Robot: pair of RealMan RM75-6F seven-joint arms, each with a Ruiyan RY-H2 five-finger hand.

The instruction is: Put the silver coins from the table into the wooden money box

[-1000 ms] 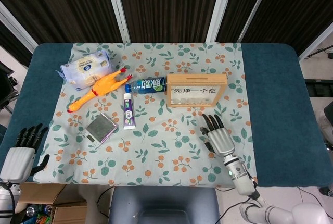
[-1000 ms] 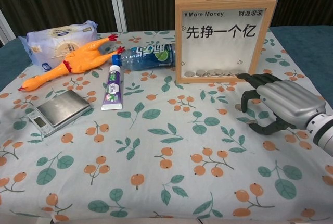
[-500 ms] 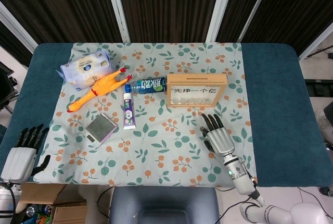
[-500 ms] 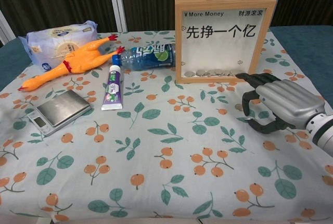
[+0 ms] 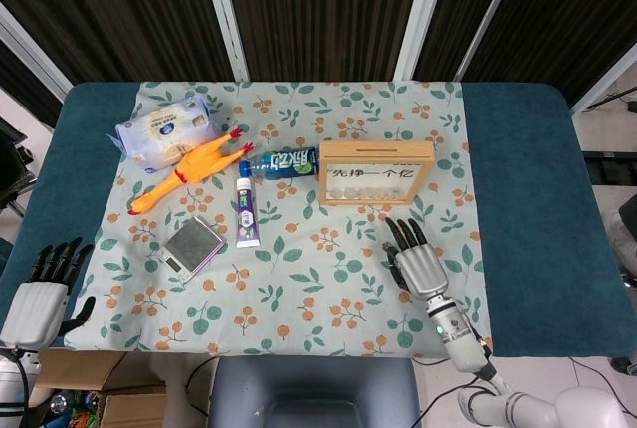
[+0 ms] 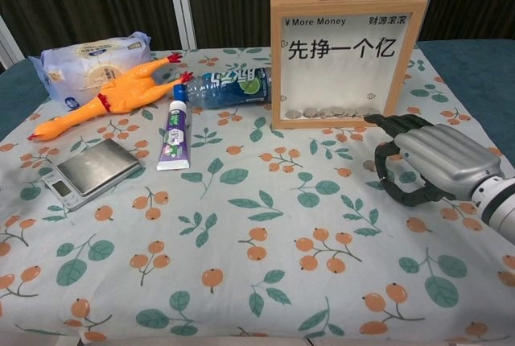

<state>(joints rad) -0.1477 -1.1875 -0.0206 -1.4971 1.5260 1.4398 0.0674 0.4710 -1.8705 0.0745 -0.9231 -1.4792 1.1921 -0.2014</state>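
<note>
Chest view: right hand [image 6: 430, 161] rests palm-down, fingers curled apart, holding nothing. One silver coin [image 6: 368, 166] lies on the desk at its nine o'clock, just beside the thumb. Wooden money box [image 6: 346, 60] stands at eleven o'clock. Left hand [image 5: 40, 289], spread and empty, sits well apart; right is nearer.

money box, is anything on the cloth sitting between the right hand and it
Nothing visible does. The right hand sits just in front of the wooden-framed money box, with only bare floral tablecloth between them. The blue bottle lies off to the box's left side.
</note>
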